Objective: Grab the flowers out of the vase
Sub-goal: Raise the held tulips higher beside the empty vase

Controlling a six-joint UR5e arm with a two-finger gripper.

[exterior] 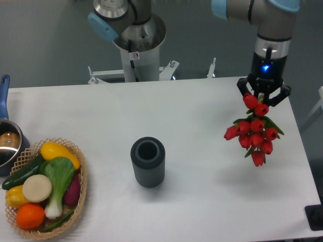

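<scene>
the gripper (264, 98) is clamped on the flowers (255, 133), which hang above the table's right side — well apart from the empty vase (148, 161). pickup looks done.

Lighting even, bright, diffuse from overhead. The white table (202, 201) is lit flat, no glare. Soft shadow beneath the flowers (255, 136) hanging from my tool (264, 97); fainter one beside the vase (148, 162). A blue indicator glows on my wrist. Focus fair throughout, slight softness; no edge distortion noted.
</scene>
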